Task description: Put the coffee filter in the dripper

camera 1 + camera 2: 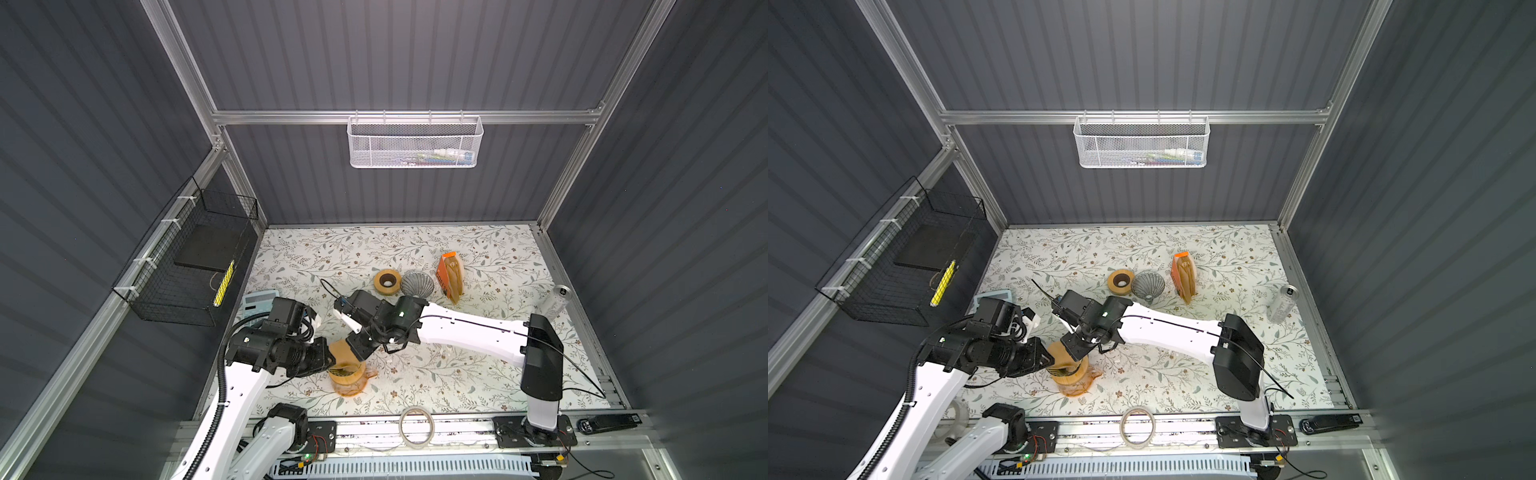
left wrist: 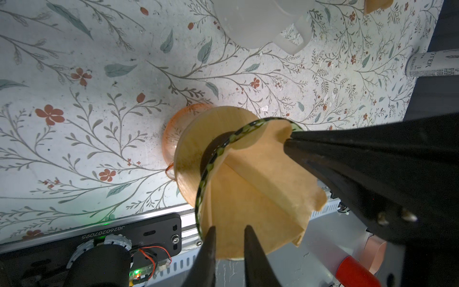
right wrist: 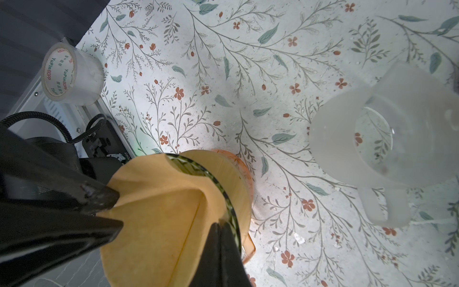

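- Brown paper coffee filter (image 2: 248, 198): cone half spread, partly inside the rim of the green-rimmed glass dripper with wooden collar (image 2: 188, 161).
- Right gripper (image 3: 219, 226): jaws pinched tight on the filter's edge at the rim.
- Left gripper (image 2: 229, 227): jaws part open, at the opposite edge.
- Dripper sits on an orange glass carafe (image 2: 171, 134), near the front of the floral table (image 2: 99, 99).

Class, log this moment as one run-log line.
step: filter insertion | coffee filter: partly inside dripper, not seated | left gripper: part open at filter edge | right gripper: shut on filter edge by rim
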Controlling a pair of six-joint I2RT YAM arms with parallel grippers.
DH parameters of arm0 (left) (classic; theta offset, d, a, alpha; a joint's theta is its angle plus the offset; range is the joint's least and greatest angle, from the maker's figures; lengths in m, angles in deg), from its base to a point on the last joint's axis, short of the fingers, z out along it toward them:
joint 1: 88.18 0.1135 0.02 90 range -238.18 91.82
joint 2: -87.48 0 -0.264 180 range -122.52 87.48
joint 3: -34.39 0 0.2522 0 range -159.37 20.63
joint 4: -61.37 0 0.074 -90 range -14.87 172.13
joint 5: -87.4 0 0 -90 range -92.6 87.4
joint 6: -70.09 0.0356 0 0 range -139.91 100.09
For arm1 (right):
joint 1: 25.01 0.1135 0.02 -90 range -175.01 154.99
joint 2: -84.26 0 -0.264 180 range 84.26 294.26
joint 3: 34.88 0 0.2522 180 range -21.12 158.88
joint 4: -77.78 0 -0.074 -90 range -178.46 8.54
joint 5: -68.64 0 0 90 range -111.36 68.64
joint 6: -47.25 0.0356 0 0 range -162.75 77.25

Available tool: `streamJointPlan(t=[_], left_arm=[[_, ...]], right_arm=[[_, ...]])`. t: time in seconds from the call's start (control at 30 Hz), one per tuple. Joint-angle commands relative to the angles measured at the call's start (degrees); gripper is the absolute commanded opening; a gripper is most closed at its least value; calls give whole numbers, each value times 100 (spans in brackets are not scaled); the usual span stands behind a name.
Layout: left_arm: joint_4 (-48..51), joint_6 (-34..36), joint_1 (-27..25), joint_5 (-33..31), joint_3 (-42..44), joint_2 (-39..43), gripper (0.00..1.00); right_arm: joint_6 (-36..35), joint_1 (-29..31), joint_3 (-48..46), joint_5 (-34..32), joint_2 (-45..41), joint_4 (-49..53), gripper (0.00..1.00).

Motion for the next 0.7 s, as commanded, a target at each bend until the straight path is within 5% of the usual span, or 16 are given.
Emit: streamJointPlan(t=[0.0, 0.67], left_arm=[[101, -11, 0, -61, -102, 40, 22], [92, 15, 0, -65, -196, -6, 22]], right_arm=[[-29, 25, 22, -147, 162, 161, 6], [-30, 91, 295, -234, 185, 366, 8]])
